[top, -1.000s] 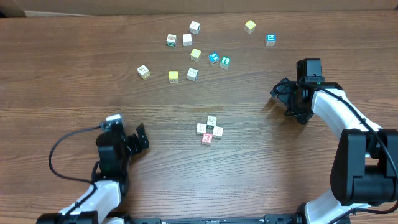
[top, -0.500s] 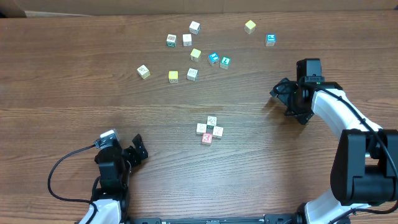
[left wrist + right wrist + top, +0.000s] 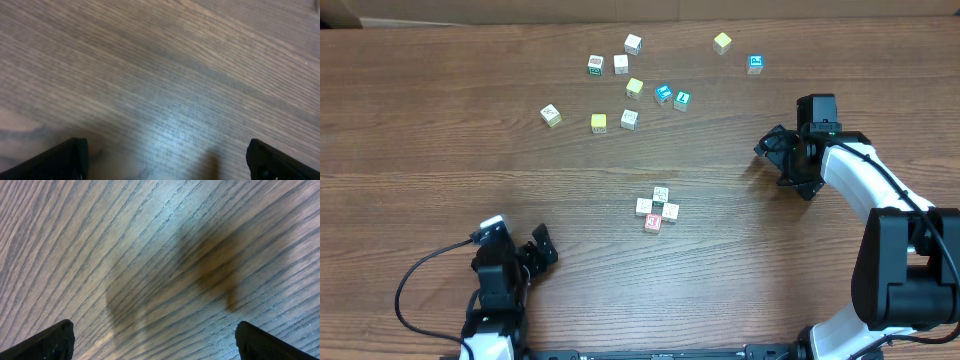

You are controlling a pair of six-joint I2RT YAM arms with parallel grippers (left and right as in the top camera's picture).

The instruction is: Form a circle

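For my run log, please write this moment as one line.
left gripper: open, empty | right gripper: open, empty | ring of cream wooden picture cubes: apart from both grippers

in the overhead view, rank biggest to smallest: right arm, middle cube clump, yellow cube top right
1. right arm, largest by far
2. cube clump
3. yellow cube, smallest, roughly matching one cube of the clump
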